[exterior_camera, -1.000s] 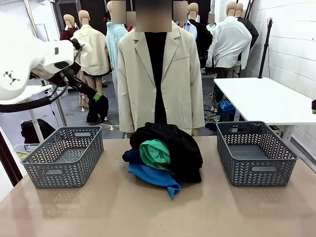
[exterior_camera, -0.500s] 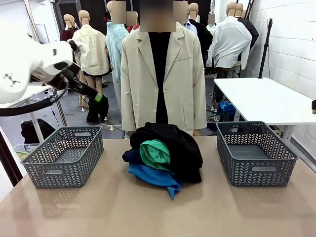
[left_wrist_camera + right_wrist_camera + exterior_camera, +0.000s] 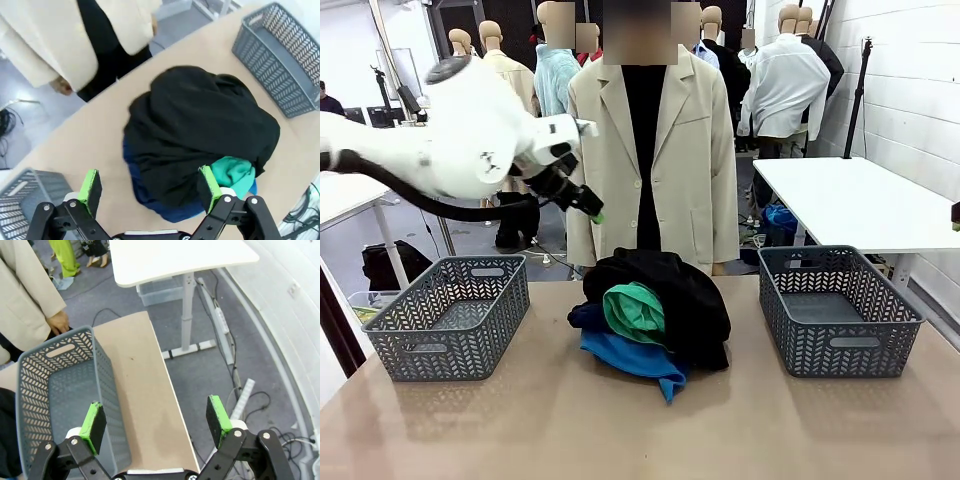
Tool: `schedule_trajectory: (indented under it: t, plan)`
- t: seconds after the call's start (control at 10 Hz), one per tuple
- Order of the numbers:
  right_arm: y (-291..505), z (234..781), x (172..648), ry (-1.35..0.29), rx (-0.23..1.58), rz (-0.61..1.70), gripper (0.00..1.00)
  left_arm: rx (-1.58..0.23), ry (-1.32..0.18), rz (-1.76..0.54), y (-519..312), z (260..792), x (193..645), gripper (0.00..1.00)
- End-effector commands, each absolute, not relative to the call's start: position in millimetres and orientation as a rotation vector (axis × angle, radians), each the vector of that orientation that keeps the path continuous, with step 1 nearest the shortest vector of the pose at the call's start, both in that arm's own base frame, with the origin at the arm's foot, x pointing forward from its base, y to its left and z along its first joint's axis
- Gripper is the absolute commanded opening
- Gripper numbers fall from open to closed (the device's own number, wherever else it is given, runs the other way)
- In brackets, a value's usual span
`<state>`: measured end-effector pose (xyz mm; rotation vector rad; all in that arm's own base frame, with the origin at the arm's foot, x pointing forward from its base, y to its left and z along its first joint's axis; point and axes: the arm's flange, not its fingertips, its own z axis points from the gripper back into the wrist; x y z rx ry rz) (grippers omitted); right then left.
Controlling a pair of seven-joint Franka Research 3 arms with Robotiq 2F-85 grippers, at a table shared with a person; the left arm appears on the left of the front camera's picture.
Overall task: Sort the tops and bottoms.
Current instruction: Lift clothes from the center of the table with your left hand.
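I saw bare beige tabletop (image 3: 620, 430) before the heaped cloth garments (image 3: 695, 300), clear gaps to grey lattice plastic baskets (image 3: 420, 345) either side, a beige-coated person (image 3: 690, 170) behind.

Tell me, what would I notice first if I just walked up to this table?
Probably the black garment heaped in the middle of the table, with a green one and a bright blue one poking out under it. A big white arm hangs over it from the left, its left pincer open and holding nothing. A grey left basket and a grey right basket sit at the table's two ends.
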<state>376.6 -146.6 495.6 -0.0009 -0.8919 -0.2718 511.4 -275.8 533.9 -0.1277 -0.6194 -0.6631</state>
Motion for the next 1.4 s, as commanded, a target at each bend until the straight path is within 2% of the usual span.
schedule_trajectory:
  t: [0.0,0.3,0.6,0.9,1.3]
  plan:
    - [-147,495,376,-0.885,0.007,-0.279,1.0,-0.121,-0.513,-0.558,-298,527,531,1.0]
    - [-147,495,376,-0.885,0.007,-0.279,1.0,-0.107,-0.438,-0.468,-311,486,538,1.0]
    - [-147,495,376,-0.885,0.007,-0.279,1.0,-0.112,-0.448,-0.514,-306,485,536,1.0]
    - [-147,495,376,-0.885,0.007,-0.279,1.0,-0.211,-0.339,-0.304,-309,469,532,1.0]
    - [-147,495,376,-0.885,0.007,-0.279,1.0,-0.208,-0.245,-0.266,-314,458,544,1.0]
